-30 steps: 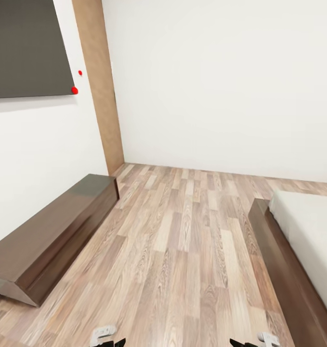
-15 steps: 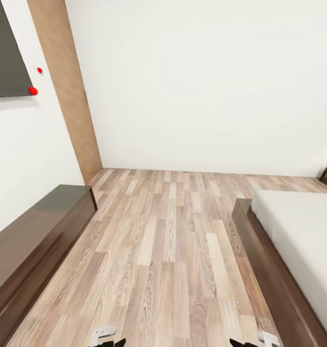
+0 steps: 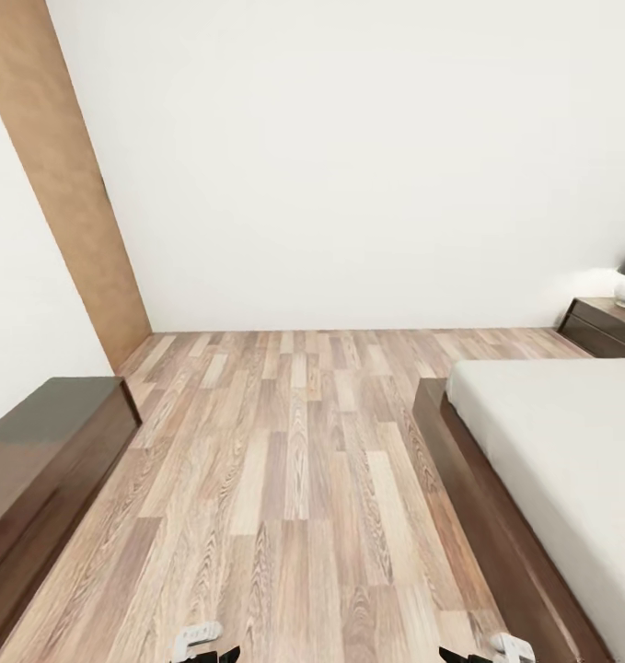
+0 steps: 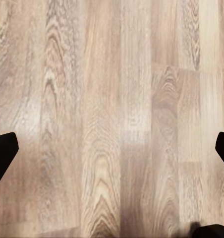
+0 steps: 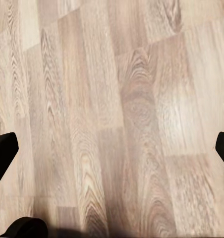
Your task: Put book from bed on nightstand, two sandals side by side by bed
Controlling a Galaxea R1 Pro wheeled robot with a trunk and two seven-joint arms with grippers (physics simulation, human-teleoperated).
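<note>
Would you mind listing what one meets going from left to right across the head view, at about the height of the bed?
Long dark-brown wooden cabinet → wood-plank floor → dark wooden bed frame → light-grey mattress.

Your left claw [image 4: 112,148] and right claw [image 5: 112,148] both hang low, pointing straight down, fingers spread wide apart with nothing held between them.
</note>
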